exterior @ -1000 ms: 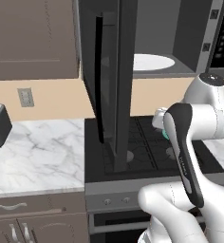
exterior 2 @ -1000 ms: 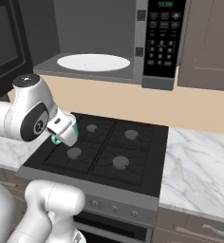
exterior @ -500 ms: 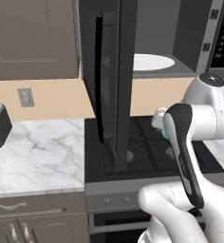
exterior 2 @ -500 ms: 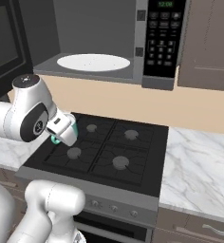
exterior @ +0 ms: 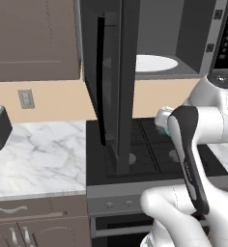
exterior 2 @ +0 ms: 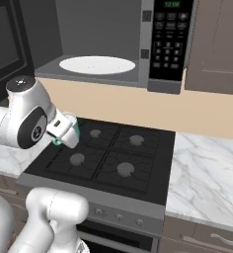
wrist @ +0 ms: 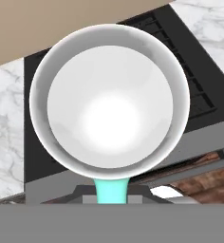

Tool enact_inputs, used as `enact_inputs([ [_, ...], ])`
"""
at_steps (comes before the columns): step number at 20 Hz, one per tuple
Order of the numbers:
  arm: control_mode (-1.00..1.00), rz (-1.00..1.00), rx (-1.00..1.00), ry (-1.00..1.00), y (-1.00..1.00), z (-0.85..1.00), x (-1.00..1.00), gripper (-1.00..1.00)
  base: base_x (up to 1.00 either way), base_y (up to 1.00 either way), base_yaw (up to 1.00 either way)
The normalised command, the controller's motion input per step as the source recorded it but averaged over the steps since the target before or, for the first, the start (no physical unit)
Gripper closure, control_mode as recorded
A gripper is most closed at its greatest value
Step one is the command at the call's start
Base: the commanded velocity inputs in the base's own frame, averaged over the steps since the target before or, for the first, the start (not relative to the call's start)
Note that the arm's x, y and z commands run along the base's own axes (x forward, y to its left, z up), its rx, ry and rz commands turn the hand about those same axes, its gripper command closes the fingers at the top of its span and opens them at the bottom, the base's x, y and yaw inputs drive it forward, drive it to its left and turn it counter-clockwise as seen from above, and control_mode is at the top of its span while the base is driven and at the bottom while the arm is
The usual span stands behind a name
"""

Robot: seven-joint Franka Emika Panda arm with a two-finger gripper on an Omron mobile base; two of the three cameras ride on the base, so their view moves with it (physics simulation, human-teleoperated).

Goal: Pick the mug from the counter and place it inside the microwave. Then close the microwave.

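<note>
The gripper (exterior 2: 65, 132) is clamped on the teal mug's (wrist: 109, 102) handle at 6 o'clock; the mug looks light, rigid, slippery.

mug (wrist: 109, 102): glossy white inside, smooth teal handle (ceramic look)
counter (exterior: 43, 157): polished white marble, grey veins
microwave (exterior 2: 108, 39): matt dark grey casing, glossy glass door
stovetop (exterior 2: 106, 158): matt black
cabinets (exterior: 34, 38): brown wood, satin

Microwave (exterior 2: 108, 44) panel display (exterior 2: 171, 4): green digits, seemingly "12:08"; button labels too small to read.
</note>
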Motion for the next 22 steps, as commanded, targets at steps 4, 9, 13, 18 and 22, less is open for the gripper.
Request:
enact_inputs([
  [4, -1.0, 0.03, 0.0, -0.07, -0.02, 0.59, 0.0, 1.0, 0.0, 0.0, 0.0],
  [9, -1.0, 0.1, 0.01, -0.02, -0.03, 0.53, -0.01, 1.0, 0.0, 0.0, 0.0],
  [13, -1.0, 0.11, -0.05, -0.22, 0.21, 0.14, 0.0, 1.0, 0.0, 0.0, 0.0],
  [18, -1.0, 0.09, -0.16, -0.43, 0.16, 0.03, -0.09, 1.0, 0.0, 0.0, 0.0],
  [22, -1.0, 0.03, -0.2, -0.42, 0.05, 0.16, -0.27, 1.0, 0.0, 0.0, 0.0],
])
